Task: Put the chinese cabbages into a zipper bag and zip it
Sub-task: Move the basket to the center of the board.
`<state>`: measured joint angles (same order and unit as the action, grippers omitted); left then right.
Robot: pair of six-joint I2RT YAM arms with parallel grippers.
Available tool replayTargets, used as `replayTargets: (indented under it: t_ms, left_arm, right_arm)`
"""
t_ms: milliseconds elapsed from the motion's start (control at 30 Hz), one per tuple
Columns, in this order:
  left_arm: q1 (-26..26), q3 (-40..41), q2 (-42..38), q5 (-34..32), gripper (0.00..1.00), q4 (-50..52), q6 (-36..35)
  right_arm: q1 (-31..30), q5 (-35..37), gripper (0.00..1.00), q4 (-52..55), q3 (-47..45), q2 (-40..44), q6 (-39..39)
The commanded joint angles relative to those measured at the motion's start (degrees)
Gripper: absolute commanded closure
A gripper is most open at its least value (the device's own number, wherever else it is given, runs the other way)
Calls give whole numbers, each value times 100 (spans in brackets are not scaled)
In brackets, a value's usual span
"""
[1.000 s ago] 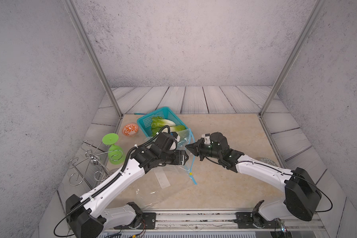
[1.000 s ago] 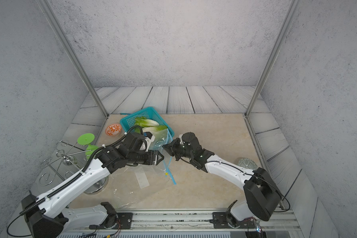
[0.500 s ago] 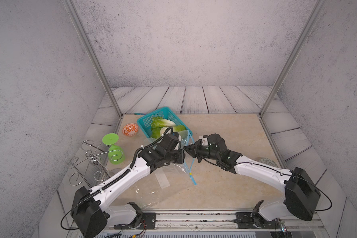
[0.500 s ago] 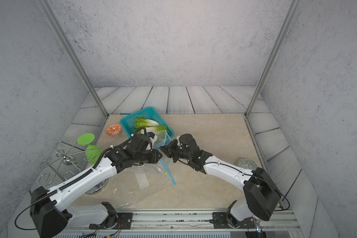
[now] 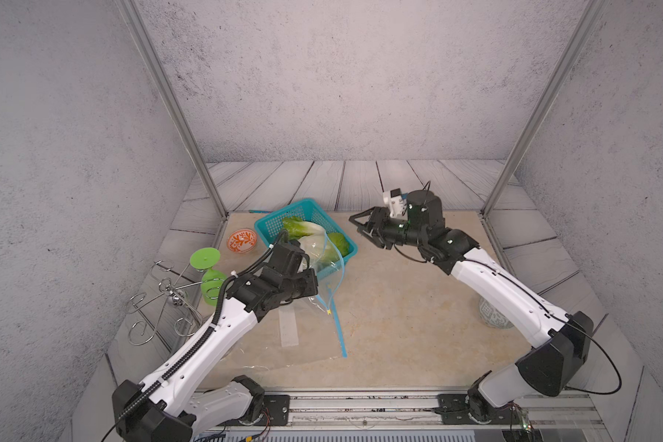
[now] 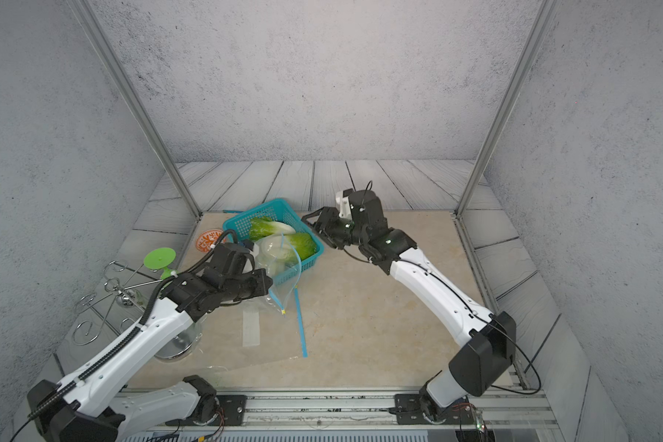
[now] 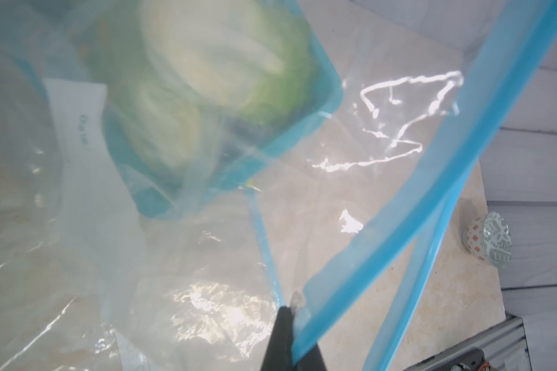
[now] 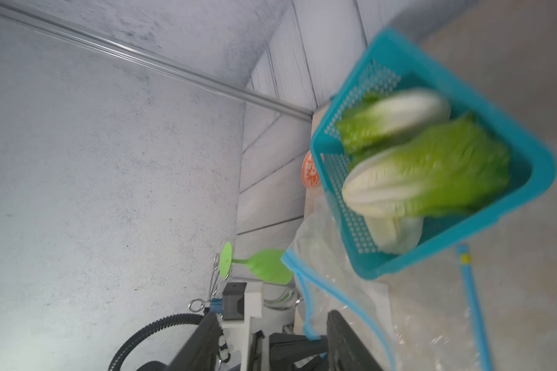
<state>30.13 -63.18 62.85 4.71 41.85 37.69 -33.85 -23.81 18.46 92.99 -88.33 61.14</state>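
White label (image 7: 78,135) on the zipper bag (image 5: 307,336) carries faint writing, maybe "Date", too blurred to be sure. The left arm reaches in from the near left, left fingers (image 7: 282,331) clenched on the bag's blue zip edge, held up against the basket (image 5: 269,229). The right arm stretches far across the tabletop (image 5: 399,306), right fingers (image 8: 201,343) spread, gripping nothing, just right of the basket. The cabbages (image 5: 305,229) lie in the basket, far left.

Left wrist view: the cabbages (image 7: 222,64) and basket (image 7: 332,93) are a blur behind the bag (image 7: 351,180), and the left gripper (image 7: 285,318) is cut off at the picture's edge. In a top view, the right arm (image 5: 494,283) half hides 1 cup (image 5: 494,320).
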Motion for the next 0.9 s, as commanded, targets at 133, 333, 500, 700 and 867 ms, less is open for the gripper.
replayTargets:
  t_ms: [133, 333, 500, 700, 867]
  left_arm:
    - [-481, -956, -530, -258, 100, 720, -227]
    - [-534, -1300, -586, -621, 100, 814, -418]
    - [-543, -1671, -539, -1083, 100, 1016, -823]
    - [-543, -1672, -444, -935, 100, 1005, -905]
    - [-543, -1592, -406, -719, 100, 837, -853]
  right_arm:
    - [212, 1035, 26, 2694, 1533, -1586, -2854]
    - [164, 1222, 29, 2519, 1890, -2746, -2913]
    - [-257, 1782, 23, 2509, 2416, -3359, -4209]
    - [-277, 2438, 19, 2572, 2544, -3703, -4741]
    - [-263, 2583, 20, 3114, 3217, -4388, -4672]
